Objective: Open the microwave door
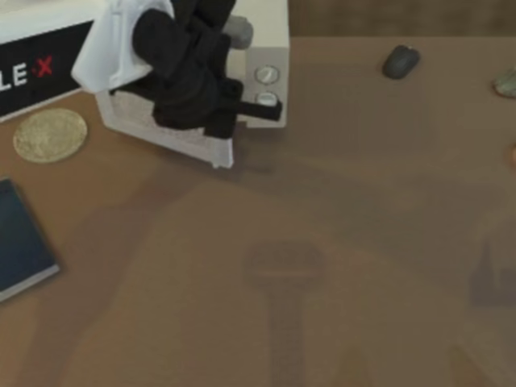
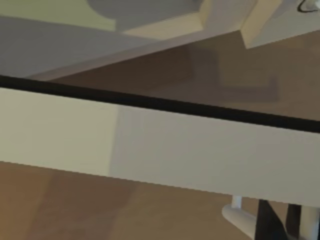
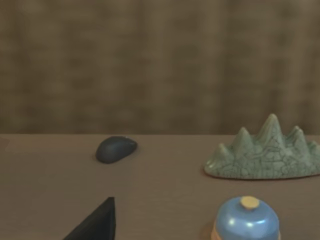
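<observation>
Microwave point(image 1: 270, 36) at the far edge of the table point(image 1: 339, 242), left of centre in the top view; white body, two round grey knobs point(image 1: 267, 75) on the front panel facing the near side. Microwave door point(image 1: 173, 137) swung partly out from the body: hinged side at left, free edge angled toward the near side of the table, lower corner near point(image 1: 224, 157). Mesh window visible on the panel, speckled grey.

Left arm point(image 1: 181, 64) over the microwave front, black links covering most of the door's upper part. Left gripper point(image 1: 242, 109) at the free edge of the door, just below the lower knob; state of the fingers cannot be told, since the black body hides them from above. Left wrist view filled by a broad pale panel with a dark strip along one edge, table surface on both sides of it; a rounded white bar point(image 2: 240, 217) and dark finger parts point(image 2: 267, 222) at one corner, contact not resolvable.

Right arm not visible in the top view. Right wrist view: one dark finger tip point(image 3: 97, 222) at the frame edge, nothing held near it; open or closed cannot be told.

Other items: round gold coaster-like disc point(image 1: 50, 135) left of the door; dark blue book point(image 1: 20, 242) at the left edge; grey computer mouse point(image 1: 401, 61) toward the far right; green mountain-shaped ceramic piece point(image 3: 265, 152) and blue bell point(image 3: 246, 220) in the right wrist view.
</observation>
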### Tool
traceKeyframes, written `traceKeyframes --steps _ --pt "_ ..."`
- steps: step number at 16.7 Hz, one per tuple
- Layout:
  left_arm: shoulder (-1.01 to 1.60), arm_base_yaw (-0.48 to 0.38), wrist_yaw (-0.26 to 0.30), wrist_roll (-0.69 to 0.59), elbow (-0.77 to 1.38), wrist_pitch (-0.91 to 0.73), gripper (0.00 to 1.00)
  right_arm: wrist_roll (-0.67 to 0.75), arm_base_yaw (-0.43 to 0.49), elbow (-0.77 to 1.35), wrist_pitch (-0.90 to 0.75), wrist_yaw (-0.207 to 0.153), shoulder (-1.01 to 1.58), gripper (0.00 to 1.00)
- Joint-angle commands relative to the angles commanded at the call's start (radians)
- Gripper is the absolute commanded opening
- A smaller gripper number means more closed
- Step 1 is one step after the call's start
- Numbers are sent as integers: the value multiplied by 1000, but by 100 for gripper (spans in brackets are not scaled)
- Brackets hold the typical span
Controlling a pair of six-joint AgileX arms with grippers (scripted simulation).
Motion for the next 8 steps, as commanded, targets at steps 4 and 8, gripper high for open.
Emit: traceKeyframes --steps 4,8 --pt "-36 20 34 68 -62 10 0 0 0 0 0 0 0 100" --pt "-74 34 60 116 -95 29 0 0 0 0 0 0 0 100"
